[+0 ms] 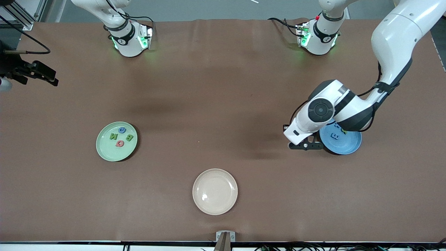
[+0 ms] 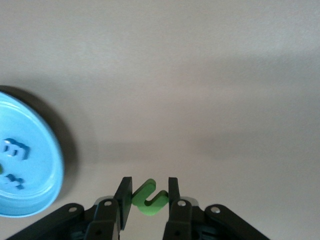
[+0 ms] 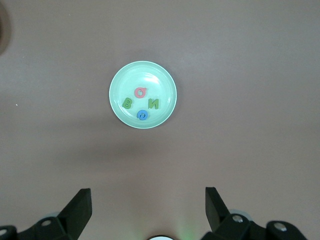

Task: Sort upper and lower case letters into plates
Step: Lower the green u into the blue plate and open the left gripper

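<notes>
Nearest the front camera, low and centre in the front view, the cream plate (image 1: 215, 191) sits bare; none of the letters is on it. Higher up at the frame's middle left, the green plate (image 1: 116, 141) holds four letters: a green B (image 1: 129, 137), a green N (image 1: 113, 136), a red piece (image 1: 120, 143) and a small blue piece (image 1: 122, 130). At middle right the blue plate (image 1: 340, 140) is partly covered by the left arm; one blue letter (image 1: 334, 136) shows on it in the front view, and the left wrist view shows two blue letters plus a sliver of green at the frame's edge.

The left gripper (image 1: 306, 145) hangs over the bare surface (image 1: 223, 87) just beside the blue plate's rim, its jaws closed nearly together on a green letter (image 2: 149, 197), seen at the bottom centre of the left wrist view. The right gripper (image 3: 148, 210) waits high over the surface, looking down on the green plate, jaws spread wide with nothing between them.

By my reading the sorting is close to done: no loose letters lie on the surface, and the held green piece looks like the last one to place, probably on the blue plate. There is plenty of open brown surface around all three plates, and the plates sit well apart. The blue plate's raised rim is the one edge the left gripper must clear.
</notes>
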Tool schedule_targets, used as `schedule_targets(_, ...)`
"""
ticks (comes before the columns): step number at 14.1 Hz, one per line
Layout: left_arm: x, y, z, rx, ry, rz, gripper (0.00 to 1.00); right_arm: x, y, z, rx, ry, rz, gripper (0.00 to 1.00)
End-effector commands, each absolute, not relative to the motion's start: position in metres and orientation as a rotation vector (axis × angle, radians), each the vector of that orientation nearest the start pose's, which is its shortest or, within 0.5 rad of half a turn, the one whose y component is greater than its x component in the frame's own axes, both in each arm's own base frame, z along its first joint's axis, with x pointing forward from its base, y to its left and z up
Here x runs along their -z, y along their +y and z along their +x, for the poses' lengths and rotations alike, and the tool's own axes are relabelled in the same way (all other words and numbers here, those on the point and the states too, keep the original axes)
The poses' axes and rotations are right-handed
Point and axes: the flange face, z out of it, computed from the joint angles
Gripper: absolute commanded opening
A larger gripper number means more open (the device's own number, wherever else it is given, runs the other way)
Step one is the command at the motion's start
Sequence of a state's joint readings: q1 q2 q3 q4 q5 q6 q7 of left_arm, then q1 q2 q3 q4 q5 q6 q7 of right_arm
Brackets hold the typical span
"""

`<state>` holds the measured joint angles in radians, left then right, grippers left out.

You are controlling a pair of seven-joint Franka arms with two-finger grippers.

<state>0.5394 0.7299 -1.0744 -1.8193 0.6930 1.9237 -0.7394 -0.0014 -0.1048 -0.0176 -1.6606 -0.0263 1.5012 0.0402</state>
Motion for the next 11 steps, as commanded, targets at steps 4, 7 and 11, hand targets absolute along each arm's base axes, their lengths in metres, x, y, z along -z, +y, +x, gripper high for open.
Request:
schedule_targets(4, -0.309, -0.144, 0.570, -0.217, 0.247, -3.042, 0.18, -0.635, -0.011, 0.501, -0.073, 0.076, -3.160, 1.00)
schedule_targets(7, -0.305, -0.092, 0.563, -0.202, 0.304, -3.034, 0.18, -0.635, -0.013, 0.503, -0.048, 0.093, -3.099, 1.00)
schedule_targets(11, -0.280, -0.041, 0.545, -0.135, 0.358, -3.092, 0.18, -0.634, -0.011, 0.504, -0.050, 0.067, -3.099, 1.00)
